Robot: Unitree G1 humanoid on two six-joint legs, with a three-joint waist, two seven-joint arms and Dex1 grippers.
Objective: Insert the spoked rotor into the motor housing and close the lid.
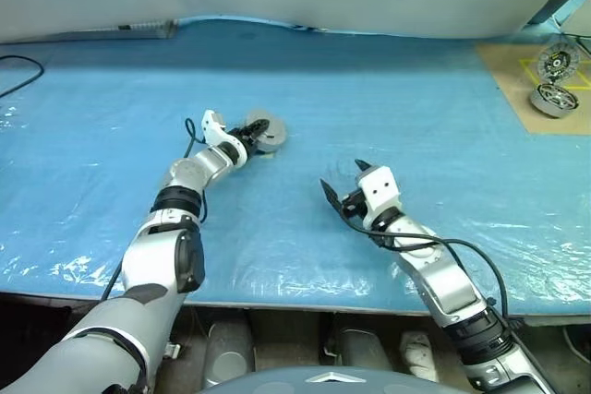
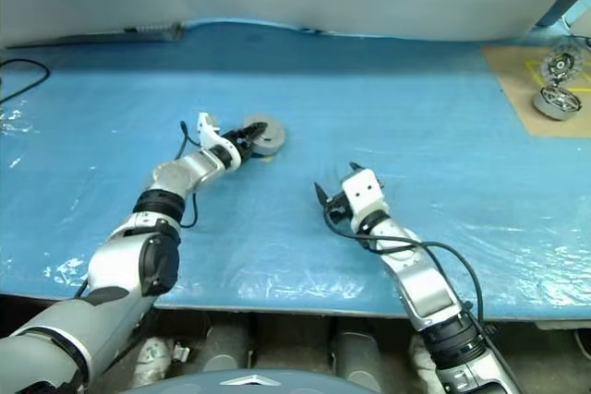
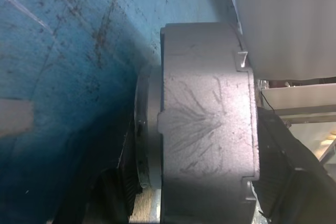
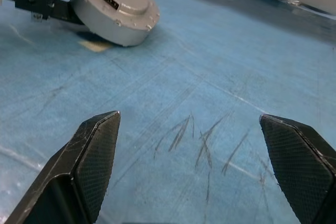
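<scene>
**Housing gripped at left, right jaws wide**

Housing [image 1: 266,134] is held just above the blue mat [image 1: 111,136], left of centre and well back from the near edge. It reads as a closed grey drum with the lid [image 4: 118,1] down on top; whatever lies inside is hidden, so the rotor cannot be made out. The left gripper [image 1: 251,135] reaches in from the left, its fingers [image 3: 283,177] pressed on opposite faces of the drum, clamped on it. In the left wrist view the casing is cut off at the frame's lower edge. A small pale patch [image 4: 95,45] shows on the mat beneath the drum; what it is cannot be told.

To the right, the right gripper [image 1: 343,185] hangs low over bare mat with its jaws spread wide and nothing between them, well apart from the housing. Open mat lies around it on all sides.

At the far right, a brown board [image 1: 536,89] carries two shiny wheel-like units [image 1: 554,99], partly cut off by the frame edge.
</scene>
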